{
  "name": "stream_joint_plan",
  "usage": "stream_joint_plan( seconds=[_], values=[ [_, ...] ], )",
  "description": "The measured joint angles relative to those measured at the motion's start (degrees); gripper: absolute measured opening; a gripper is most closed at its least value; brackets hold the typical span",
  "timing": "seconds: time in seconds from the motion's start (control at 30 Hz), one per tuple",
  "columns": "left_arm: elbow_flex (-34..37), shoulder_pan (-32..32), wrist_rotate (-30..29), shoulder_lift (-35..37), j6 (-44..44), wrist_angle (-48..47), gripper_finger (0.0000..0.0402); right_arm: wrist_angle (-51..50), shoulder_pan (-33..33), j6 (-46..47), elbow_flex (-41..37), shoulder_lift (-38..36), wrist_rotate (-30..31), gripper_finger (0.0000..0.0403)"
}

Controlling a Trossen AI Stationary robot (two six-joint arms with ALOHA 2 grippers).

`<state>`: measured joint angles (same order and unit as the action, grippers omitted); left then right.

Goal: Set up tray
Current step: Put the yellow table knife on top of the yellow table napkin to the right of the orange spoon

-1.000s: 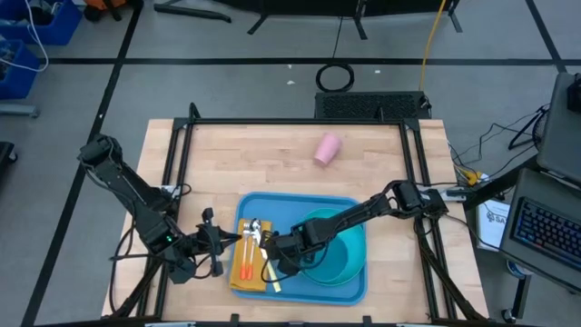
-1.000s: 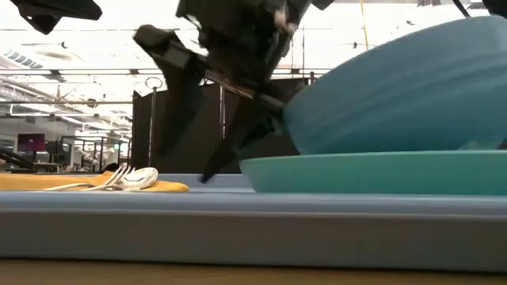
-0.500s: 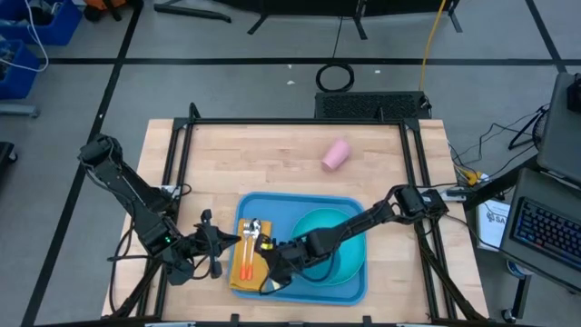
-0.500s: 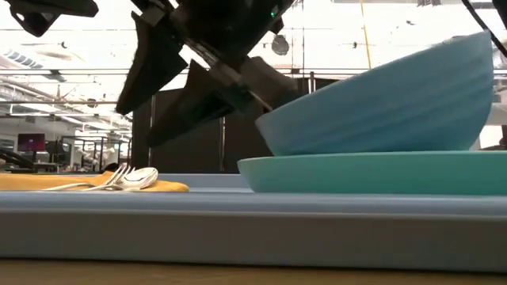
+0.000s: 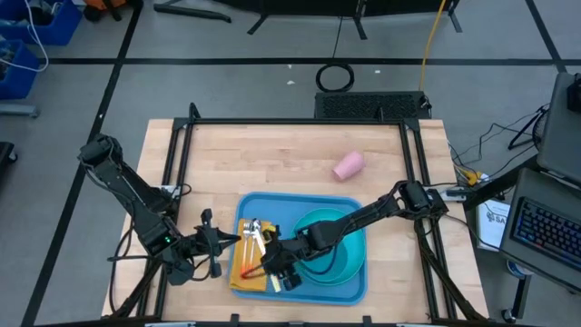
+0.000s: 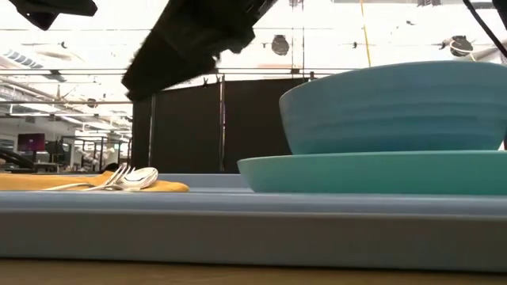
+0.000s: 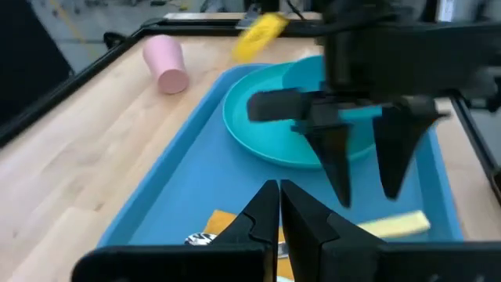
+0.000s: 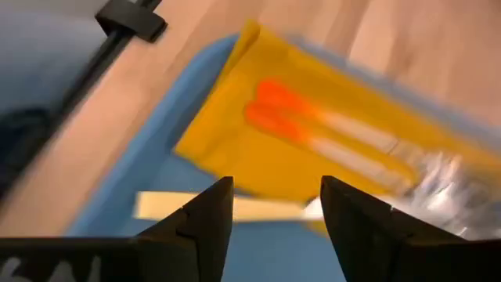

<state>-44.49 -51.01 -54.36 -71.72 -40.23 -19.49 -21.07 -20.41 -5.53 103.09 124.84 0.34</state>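
Where the low view cuts off both arms, only a dark mass hangs above the tray; its near rim hides the tray floor. One tray, light blue, at the table's front middle. One plate with one bowl on it. One yellow napkin bearing two orange-handled utensils. One pink cup, lying apart, seen only from above and the left wrist. Right gripper: fingers spread, empty, over the napkin's edge. Left gripper: fingers closed together, empty, at the tray's left rim.
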Motion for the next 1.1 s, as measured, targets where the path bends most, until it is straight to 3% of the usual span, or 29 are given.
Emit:
stream_joint_plan(
  seconds=[0.27, 0.33, 0.63, 1.1],
  values=[
    [0.0, -1.95, -0.8, 0.0, 4.59, -0.54, 0.0019, 5.2, 3.58, 38.1, 0.48, 0.14, -16.8, 0.0196],
    [0.0, -2.2, -1.28, 0.0, 5.11, -0.63, 0.0019, 5.92, 4.37, 43.43, 0.56, 1.27, -18.75, 0.0197],
    [0.0, -2.74, -1.91, 0.0, 6.64, -1.97, 0.0019, 1.73, 4.2, 49.97, 0.46, 4.13, -18.53, 0.0198],
    [-0.02, -3.96, -2.7, 0.0, 4.39, -3.3, 0.0019, -0.09, 4.11, 46.87, 2.3, 9.03, -15.3, 0.0198]
  ],
)
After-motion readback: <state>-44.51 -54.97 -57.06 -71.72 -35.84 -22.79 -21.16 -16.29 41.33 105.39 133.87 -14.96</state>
